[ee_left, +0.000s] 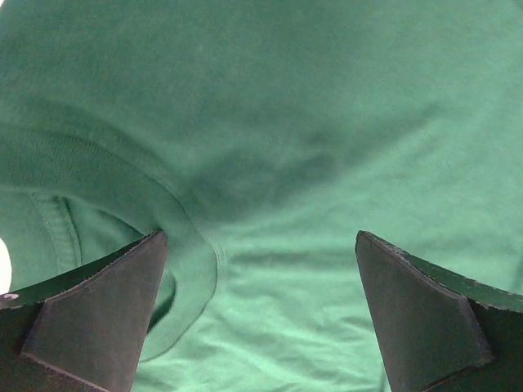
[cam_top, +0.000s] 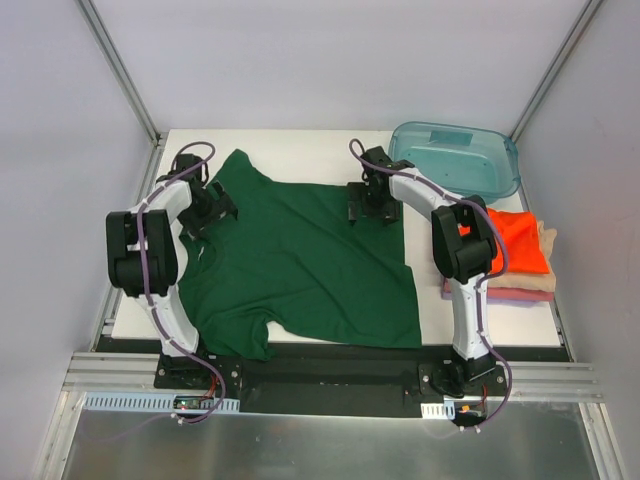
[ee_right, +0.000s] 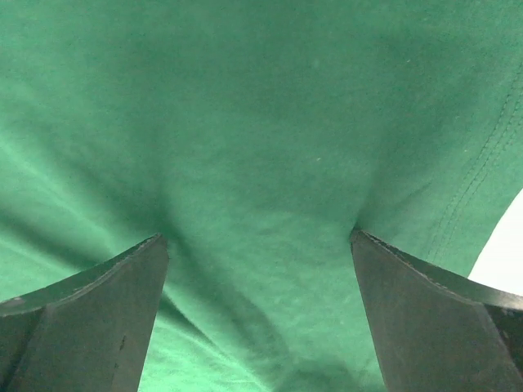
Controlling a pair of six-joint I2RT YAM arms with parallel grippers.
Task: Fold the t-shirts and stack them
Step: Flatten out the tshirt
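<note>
A large dark green t-shirt (cam_top: 300, 265) lies spread flat on the white table, collar to the left. My left gripper (cam_top: 212, 212) is open, low over the shirt beside the collar; the left wrist view shows the collar rib (ee_left: 184, 245) between its fingertips (ee_left: 122, 302). My right gripper (cam_top: 372, 212) is open, fingertips (ee_right: 122, 286) pressing down on the shirt's far right corner, hem seam (ee_right: 482, 175) at right. A folded stack sits at the right: orange shirt (cam_top: 515, 240) on top, beige (cam_top: 545, 270) and pink (cam_top: 500, 295) under it.
A translucent teal plastic tub (cam_top: 455, 160) stands at the back right, just behind the right gripper. The white table (cam_top: 300, 150) ends at grey walls on the left, back and right. The arm bases sit at the near edge.
</note>
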